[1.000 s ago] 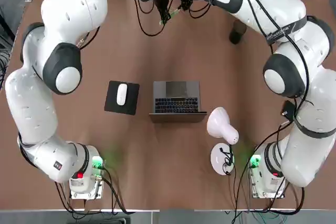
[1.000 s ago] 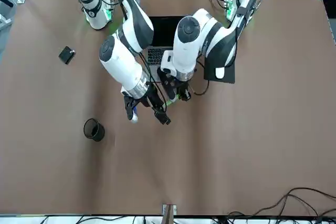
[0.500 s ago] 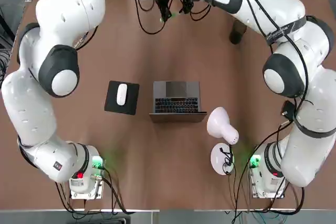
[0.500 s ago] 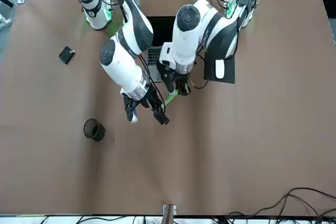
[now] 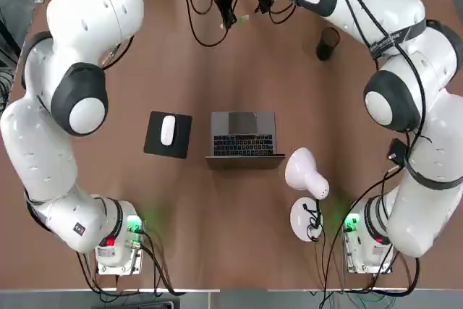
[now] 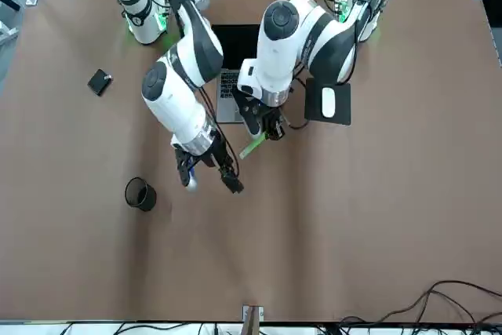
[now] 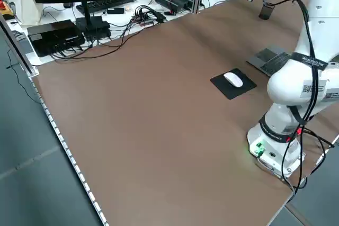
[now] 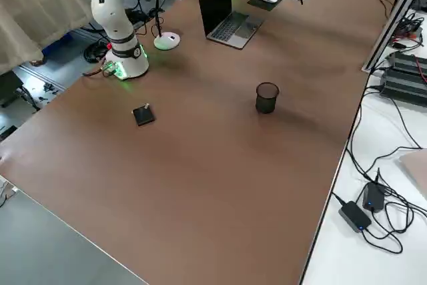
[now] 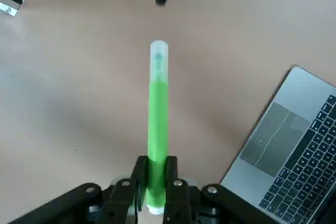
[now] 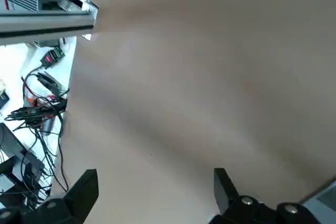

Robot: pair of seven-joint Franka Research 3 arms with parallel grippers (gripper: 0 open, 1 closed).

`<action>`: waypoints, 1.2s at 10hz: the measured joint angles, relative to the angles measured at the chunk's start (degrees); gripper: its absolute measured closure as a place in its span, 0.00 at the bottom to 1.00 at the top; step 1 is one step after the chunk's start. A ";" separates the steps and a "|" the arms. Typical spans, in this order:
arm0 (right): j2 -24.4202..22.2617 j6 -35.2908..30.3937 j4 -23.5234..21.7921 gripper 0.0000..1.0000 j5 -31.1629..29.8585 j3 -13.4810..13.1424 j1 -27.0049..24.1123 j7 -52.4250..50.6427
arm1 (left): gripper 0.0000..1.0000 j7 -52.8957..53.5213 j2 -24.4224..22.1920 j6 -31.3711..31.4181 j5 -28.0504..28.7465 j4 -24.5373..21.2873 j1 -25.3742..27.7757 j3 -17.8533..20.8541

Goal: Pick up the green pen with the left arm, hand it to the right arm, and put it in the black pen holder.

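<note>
Above the tabletop just beyond the laptop, the left gripper (image 6: 267, 125) clamps the green pen (image 6: 252, 146), pointing down; beside it, the right gripper (image 6: 209, 176) hangs spread wide, empty.

Laptop (image 5: 244, 138) sits mid-table — mouse pad (image 5: 168, 134) left of it, lamp (image 5: 307, 179) right, pen holder (image 5: 328, 43) beyond.

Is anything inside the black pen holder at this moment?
The black pen holder looks empty, though its bottom is not clearly visible. The green pen is in the shut left gripper, above the table.
</note>
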 joint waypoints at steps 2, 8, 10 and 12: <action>-1.07 -3.85 0.13 0.03 -0.27 0.00 -0.81 -2.36 | 0.82 0.00 -0.02 -0.21 0.00 0.00 0.00 0.01; -1.54 -12.09 0.19 0.03 0.32 1.25 0.65 -0.96 | 0.82 -0.82 -0.38 -0.22 0.00 0.17 0.00 -0.04; -1.54 -12.21 0.18 0.04 0.44 2.14 1.81 1.88 | 0.82 -0.96 -0.69 -0.22 0.00 0.68 -0.05 -0.10; -1.54 -12.21 0.18 0.09 0.44 2.24 2.56 2.91 | 0.82 -1.55 -0.79 -0.22 0.00 0.78 -0.21 -0.13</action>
